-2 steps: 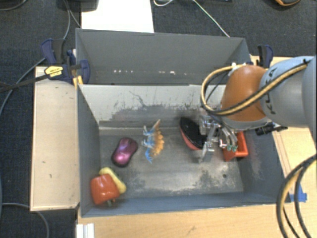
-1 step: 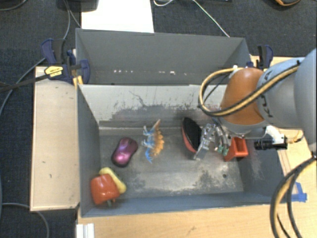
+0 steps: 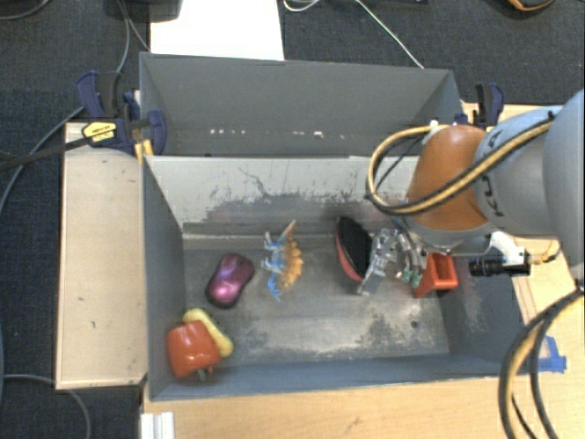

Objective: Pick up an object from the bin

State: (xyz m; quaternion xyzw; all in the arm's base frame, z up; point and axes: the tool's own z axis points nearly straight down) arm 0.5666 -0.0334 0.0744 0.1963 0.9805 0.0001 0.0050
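The black, red-rimmed object [image 3: 350, 245] is seen just left of the gripper [image 3: 373, 277], long axis near-to-far; whether the gripper is released or clenched cannot be told.

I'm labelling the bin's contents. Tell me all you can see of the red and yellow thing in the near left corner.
The red and yellow thing looks like a toy bell pepper: a rounded, glossy red body, plastic by its look, with a yellow lump on its upper right. It seems whole. It rests on the floor of the bin in the near left corner, seemingly against the left wall. The purple rounded thing lies just beyond it, apart.
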